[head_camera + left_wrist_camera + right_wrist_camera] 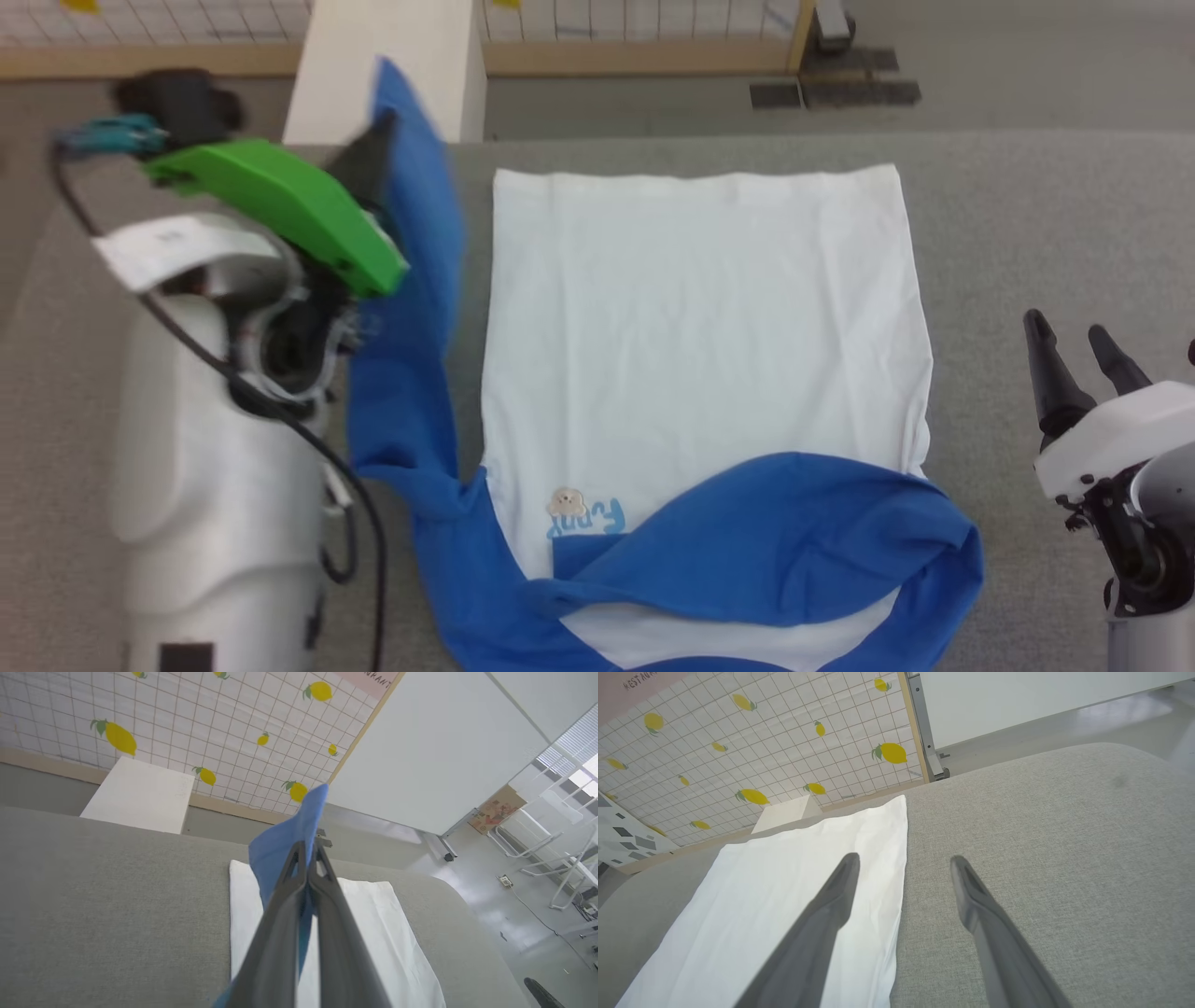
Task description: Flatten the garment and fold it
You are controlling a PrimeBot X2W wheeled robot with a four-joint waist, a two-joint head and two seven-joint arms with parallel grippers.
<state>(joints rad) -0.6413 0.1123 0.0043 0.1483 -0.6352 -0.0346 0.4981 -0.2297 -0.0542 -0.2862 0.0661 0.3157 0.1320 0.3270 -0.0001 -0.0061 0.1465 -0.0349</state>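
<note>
Sleeve (411, 280) of garment (700, 327) hangs pinched in raised left hand (309, 850).

The garment (700, 327) is cut off below, its lettering (586, 521) still readable.

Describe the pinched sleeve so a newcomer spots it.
On the grey surface lies the garment. A blue sleeve runs along its left edge. Unlike the other sleeve draped across the chest, its end is lifted, pinched in the left gripper.
</note>
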